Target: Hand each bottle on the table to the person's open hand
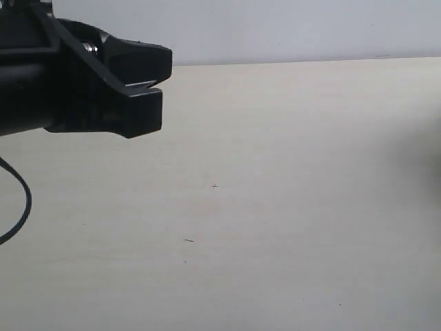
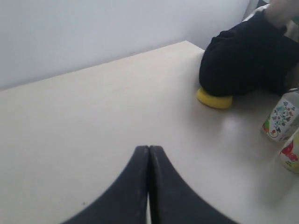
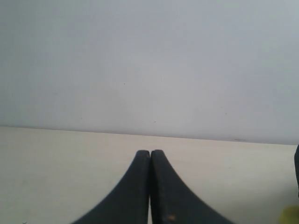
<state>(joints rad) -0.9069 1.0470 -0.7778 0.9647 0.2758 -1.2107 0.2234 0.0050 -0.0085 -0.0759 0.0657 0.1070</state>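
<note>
Two bottles stand at the edge of the left wrist view: a clear one with a green-marked label [image 2: 280,119] and a yellowish one with a red mark [image 2: 292,156], cut off by the frame. My left gripper [image 2: 149,148] is shut and holds nothing, well short of them over the bare table [image 2: 93,121]. It shows black at the upper left of the exterior view [image 1: 164,86]. My right gripper [image 3: 150,151] is also shut on nothing, facing the wall across the table [image 3: 56,158]. No open hand is clearly in view.
A bulky black shape [image 2: 243,60] sits beside the bottles with a yellow rounded thing [image 2: 215,99] at its foot. A yellow patch [image 3: 292,214] shows at the right wrist view's edge. A dark cable [image 1: 21,207] curves at the left.
</note>
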